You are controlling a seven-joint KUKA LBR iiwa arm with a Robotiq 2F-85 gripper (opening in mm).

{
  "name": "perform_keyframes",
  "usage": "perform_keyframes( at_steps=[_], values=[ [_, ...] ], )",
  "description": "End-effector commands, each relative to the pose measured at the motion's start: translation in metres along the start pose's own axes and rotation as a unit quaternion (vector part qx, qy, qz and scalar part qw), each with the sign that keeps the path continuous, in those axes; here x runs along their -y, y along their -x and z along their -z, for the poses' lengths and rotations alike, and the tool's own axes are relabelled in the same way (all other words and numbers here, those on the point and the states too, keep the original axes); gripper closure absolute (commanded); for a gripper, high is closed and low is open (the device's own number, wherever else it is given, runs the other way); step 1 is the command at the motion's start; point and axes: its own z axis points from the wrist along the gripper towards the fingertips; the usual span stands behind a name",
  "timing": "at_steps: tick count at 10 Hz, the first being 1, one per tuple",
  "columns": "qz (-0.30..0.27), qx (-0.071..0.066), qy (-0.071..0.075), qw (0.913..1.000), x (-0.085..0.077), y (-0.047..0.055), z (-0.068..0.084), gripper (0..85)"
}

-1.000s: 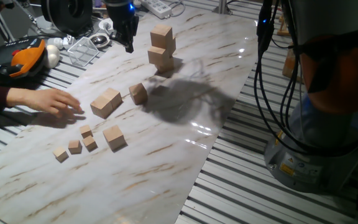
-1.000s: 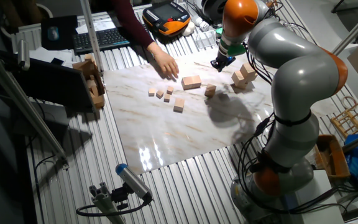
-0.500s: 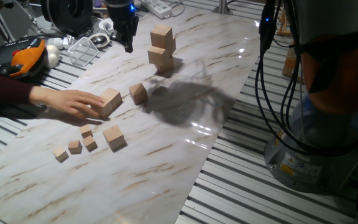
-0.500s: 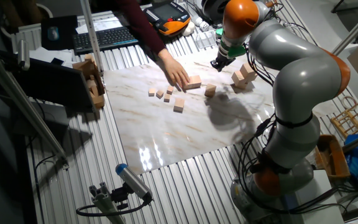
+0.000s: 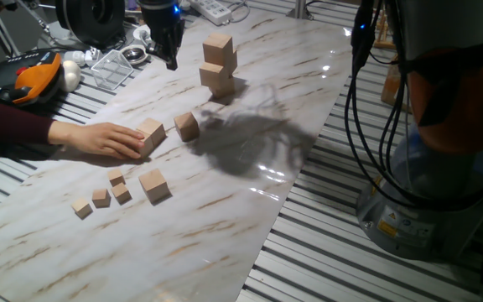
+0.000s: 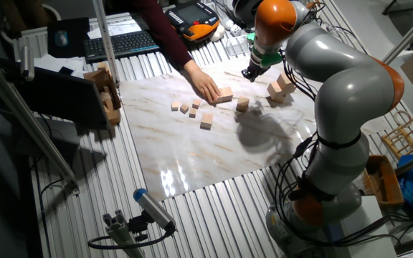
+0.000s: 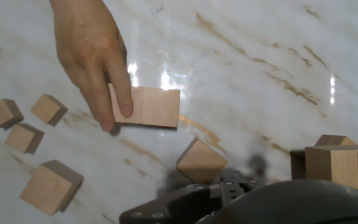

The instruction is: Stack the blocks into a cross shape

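A person's hand (image 5: 99, 139) rests on the long block (image 7: 146, 106) in the middle of the marble board (image 5: 250, 101), fingers on its top face. Just beside it lies a tilted cube (image 5: 186, 126); another block (image 5: 153, 184) sits nearer the four tiny cubes (image 5: 101, 197). A stack (image 5: 218, 65) of blocks stands toward the far end. The gripper (image 5: 170, 59) hangs above the board near the stack, holding nothing; its jaws are shut. A pendant (image 5: 28, 75) lies off the board.

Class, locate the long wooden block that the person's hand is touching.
In one fixed view the long block lies left of centre on the marble tabletop, under the person's hand, with a medium cube just to its right.
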Motion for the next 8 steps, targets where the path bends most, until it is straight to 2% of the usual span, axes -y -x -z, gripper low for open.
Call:
perform_keyframes(
  at_steps=[1,4,8],
  values=[
    [0.000,0.001,0.001,1.0000,0.0001,0.0000,-0.0001,85.0],
    [-0.004,0.004,-0.002,1.0000,-0.0008,0.0004,-0.0002,85.0],
    [-0.007,-0.003,-0.001,1.0000,-0.0023,0.0000,-0.0002,85.0]
  ],
)
